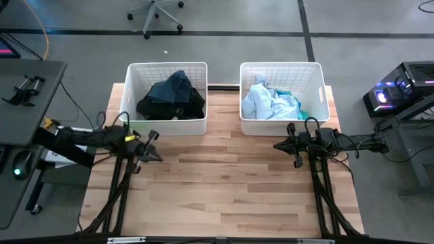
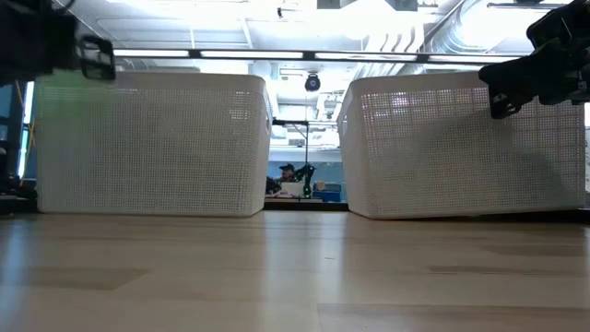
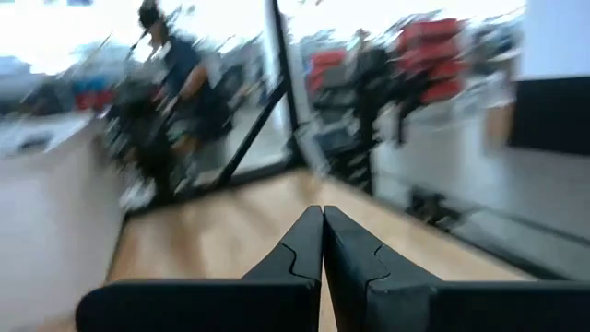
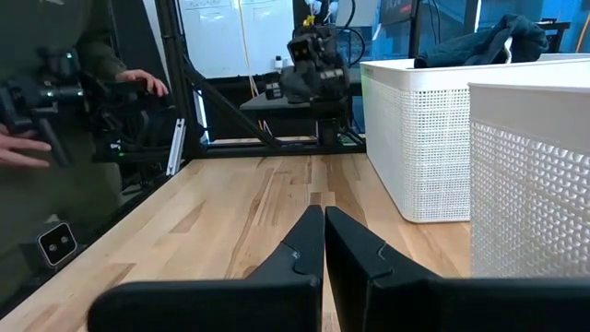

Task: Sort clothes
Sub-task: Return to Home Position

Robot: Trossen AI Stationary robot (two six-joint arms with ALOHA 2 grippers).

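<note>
Grey floor (image 1: 271, 20), swivel chair (image 1: 156, 12), bright ceiling lights (image 2: 392, 17)

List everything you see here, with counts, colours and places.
Left white plastic lattice basket: one, table's far side.
Right white plastic lattice basket: one, beside it.
Dark fabric clothes: one pile, black and navy, in left basket.
Pale fabric clothes: one pile, pale blue and teal, in right basket.
Light wooden table: one, beneath everything.
Person's hands: two, beside the table's near edge.
Left end effector: black, shut, empty, before left basket.
Right end effector: black, shut, empty, before right basket.
</note>
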